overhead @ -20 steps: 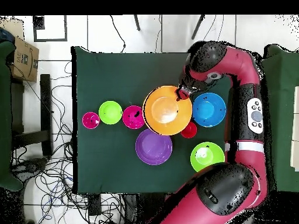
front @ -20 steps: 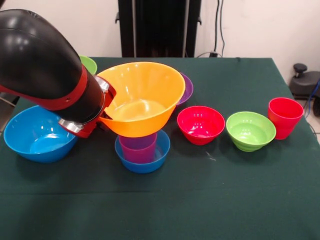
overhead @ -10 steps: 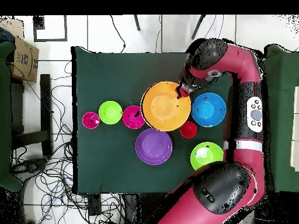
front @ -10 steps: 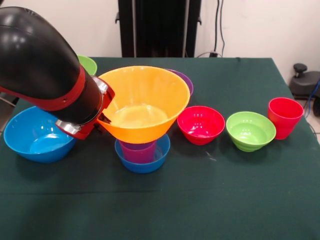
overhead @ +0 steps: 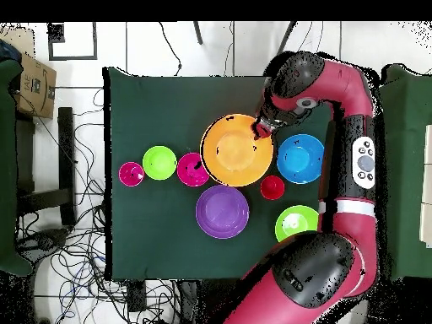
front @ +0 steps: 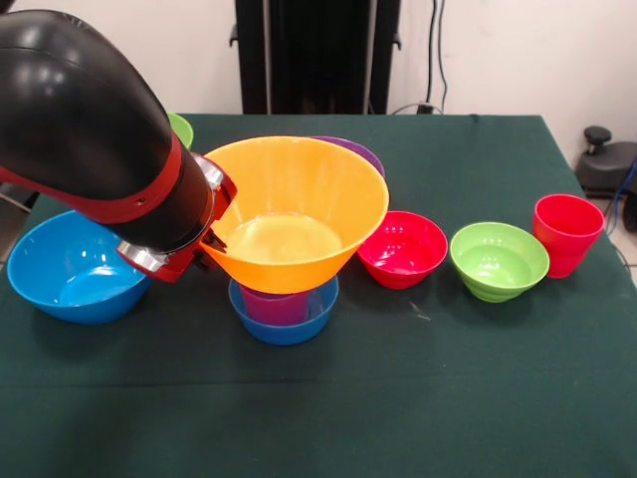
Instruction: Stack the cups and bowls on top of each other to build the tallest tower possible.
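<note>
My gripper (front: 211,239) is shut on the left rim of the large yellow bowl (front: 294,214) and holds it tilted just above the purple cup (front: 274,305). That cup stands in the small blue bowl (front: 304,324). In the overhead view the gripper (overhead: 263,128) grips the yellow bowl (overhead: 238,150), which hides the cup and small bowl. To the right stand the red-pink bowl (front: 403,249), small lime green bowl (front: 498,261) and a red cup (front: 567,234). The other red cup (overhead: 272,187) shows only from above.
The large blue bowl (front: 70,267) sits under my arm. The large purple bowl (overhead: 223,212) and large lime green bowl (overhead: 295,224) stand nearer the robot's base. The green table (front: 418,398) ends close to the red cup on the right.
The yellow bowl has moved with my gripper away from the robot's base and risen slightly, and it now covers more of the purple cup. The other things have not moved.
</note>
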`<state>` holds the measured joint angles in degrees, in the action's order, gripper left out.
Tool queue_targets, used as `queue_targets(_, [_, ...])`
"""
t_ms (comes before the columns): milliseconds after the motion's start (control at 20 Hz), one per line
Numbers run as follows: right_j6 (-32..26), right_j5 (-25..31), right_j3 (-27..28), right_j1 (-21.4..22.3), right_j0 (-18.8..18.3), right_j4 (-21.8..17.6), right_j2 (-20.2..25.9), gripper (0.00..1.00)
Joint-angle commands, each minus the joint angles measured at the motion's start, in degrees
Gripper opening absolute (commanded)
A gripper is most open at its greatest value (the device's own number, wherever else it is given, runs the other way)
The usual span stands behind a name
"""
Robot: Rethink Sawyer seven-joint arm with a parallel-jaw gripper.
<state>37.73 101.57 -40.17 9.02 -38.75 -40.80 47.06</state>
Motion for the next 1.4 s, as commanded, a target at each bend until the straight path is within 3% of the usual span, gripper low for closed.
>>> queue_targets(50, [-12.1,1.2,-0.8,-1.7,0.7,-2.0,-2.9,0.0])
queue_targets(1400, [-11.2,-4.7,-5.0,-1.5,-0.8,-1.9,-4.5,0.0])
